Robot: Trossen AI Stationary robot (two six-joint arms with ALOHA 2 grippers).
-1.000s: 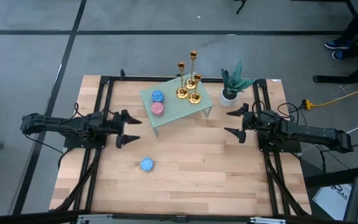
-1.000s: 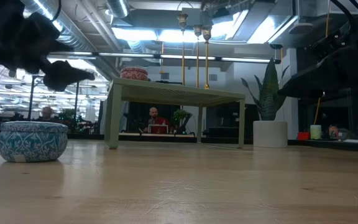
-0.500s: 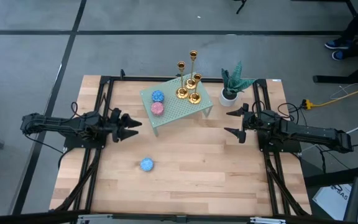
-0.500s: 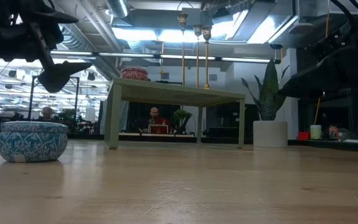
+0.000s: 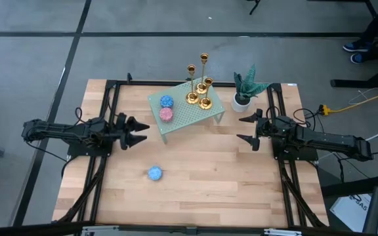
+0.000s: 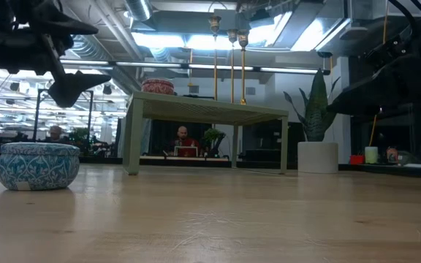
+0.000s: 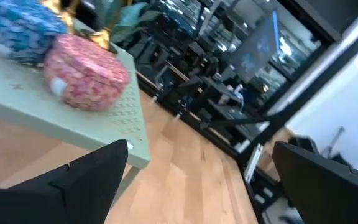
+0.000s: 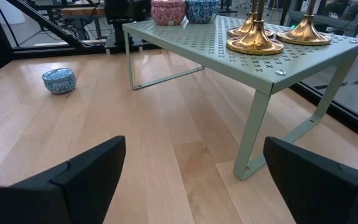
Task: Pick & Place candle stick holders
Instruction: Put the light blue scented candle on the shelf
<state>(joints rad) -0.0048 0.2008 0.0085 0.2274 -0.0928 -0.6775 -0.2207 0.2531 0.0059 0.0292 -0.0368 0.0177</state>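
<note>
Three gold candle stick holders (image 5: 199, 97) stand upright by their round bases on the far right part of a pale green perforated riser (image 5: 189, 119). Their bases show in the right wrist view (image 8: 257, 42) and their stems in the low view (image 6: 232, 66). My left gripper (image 5: 138, 132) is open and empty, hovering left of the riser; it also shows in the left wrist view (image 7: 197, 180). My right gripper (image 5: 246, 130) is open and empty, right of the riser; it also shows in the right wrist view (image 8: 194, 180).
A blue tin (image 5: 167, 101) and a pink tin (image 5: 167, 114) sit on the riser's left part. Another blue tin (image 5: 154, 173) lies on the wooden table, near side. A potted plant (image 5: 243, 92) stands right of the riser. A person (image 6: 185, 142) sits far behind the table.
My left gripper has turned about its long axis, so its fingers now stand slanted instead of side by side; it stays open and left of the riser. The candle stick holders have stayed where they were.
</note>
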